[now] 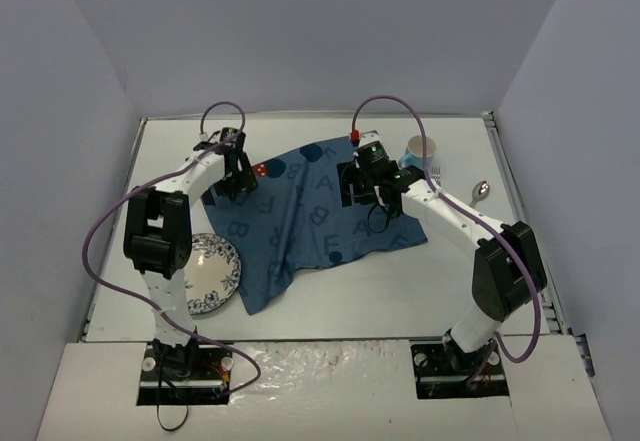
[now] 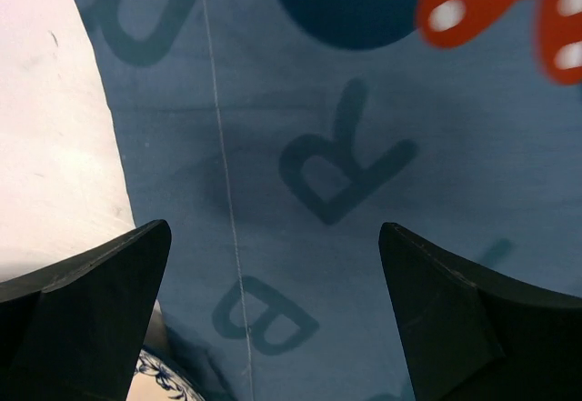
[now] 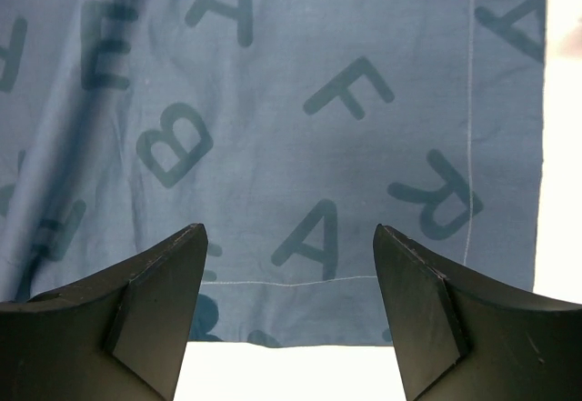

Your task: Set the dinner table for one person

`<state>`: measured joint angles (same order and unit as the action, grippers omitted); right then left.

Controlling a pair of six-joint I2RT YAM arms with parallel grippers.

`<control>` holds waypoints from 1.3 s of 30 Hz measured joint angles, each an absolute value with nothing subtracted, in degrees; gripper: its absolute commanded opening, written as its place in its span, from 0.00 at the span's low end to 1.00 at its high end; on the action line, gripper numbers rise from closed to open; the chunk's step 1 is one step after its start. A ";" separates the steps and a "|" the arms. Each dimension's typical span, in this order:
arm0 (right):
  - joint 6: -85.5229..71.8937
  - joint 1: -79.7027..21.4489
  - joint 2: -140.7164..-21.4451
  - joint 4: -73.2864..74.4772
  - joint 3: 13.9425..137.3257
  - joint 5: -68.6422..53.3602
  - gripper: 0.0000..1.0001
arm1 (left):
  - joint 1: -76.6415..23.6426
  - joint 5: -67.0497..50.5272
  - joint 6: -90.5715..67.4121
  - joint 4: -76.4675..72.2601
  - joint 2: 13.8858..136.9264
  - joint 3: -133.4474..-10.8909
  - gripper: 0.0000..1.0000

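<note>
NEAR: plate (image 1: 205,273) front left, likely fragile; take it by the rim | BASE: dinner table (image 1: 400,291) spans the whole workspace beneath everything; rigid and fixed, so you load it, never grip it | MID: left gripper (image 2: 273,237) and right gripper (image 3: 289,237) over the creased, limp mat (image 1: 320,216), jaws spread, empty | FAR: mug (image 1: 422,151) and spoon (image 1: 481,190), far right.

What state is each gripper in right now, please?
Left gripper: open, holding nothing, over the cloth.
Right gripper: open, holding nothing, over the cloth.
</note>
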<state>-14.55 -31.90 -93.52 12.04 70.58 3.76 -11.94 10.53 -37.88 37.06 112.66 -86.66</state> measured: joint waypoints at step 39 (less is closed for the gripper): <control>-13.58 -30.39 -92.01 8.30 67.37 -1.76 0.74 | -8.18 6.37 -36.84 36.42 133.53 -112.07 0.00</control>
